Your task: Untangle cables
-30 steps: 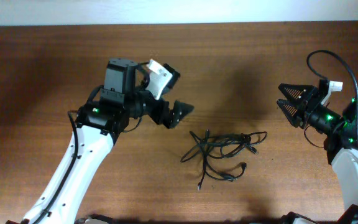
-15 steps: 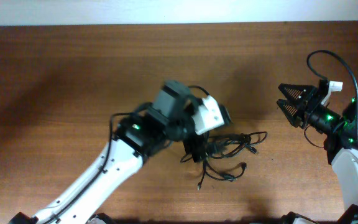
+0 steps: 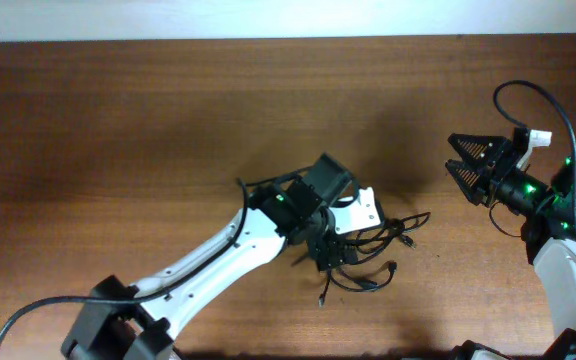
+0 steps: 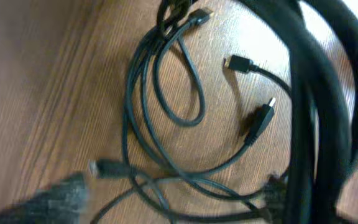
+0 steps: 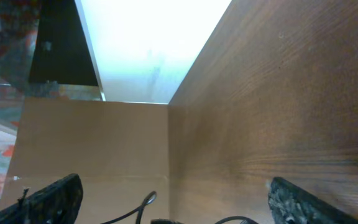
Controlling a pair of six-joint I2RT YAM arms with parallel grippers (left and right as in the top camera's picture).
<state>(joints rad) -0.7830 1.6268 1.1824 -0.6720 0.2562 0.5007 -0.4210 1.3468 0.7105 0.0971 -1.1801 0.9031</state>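
**Left arm reaches over the tangle, right arm waits at the edge**

The brown wooden table [image 3: 118, 120] fills the overhead view. The left arm [image 3: 208, 265] is the biggest thing on it: its white link runs from the bottom edge up and to the right, stretched far out across the middle, with the wrist bent downward. The right arm [image 3: 568, 260] stands at the right edge, folded close to its base, with its wrist pointing toward the table's middle and its own thick wire [image 3: 528, 90] arching above it.

The left gripper [image 3: 325, 252] hangs straight over the near end of the cables [image 3: 383, 235], which lie in a loose tangled heap just right of the table's centre, well apart from the right arm. From above, the dark gripper hides part of the heap, and whether it touches the cords cannot be told.

The right gripper [image 3: 456, 155] is spread wide and holds nothing. Its own camera shows both pads [image 5: 51, 199] in the bottom corners, far apart, above bare wood.

The left wrist camera adds what the overhead view cannot: the cables [image 4: 166, 106] seen close, thin black loops crossing one another on the wood, with several small plugs [image 4: 258, 121] lying free. One finger [image 4: 58, 196] shows blurred in the lower left corner, set far out to the side, so the jaws look released with nothing clamped. The other finger is hidden behind the arm's thick black wire [image 4: 309, 93].
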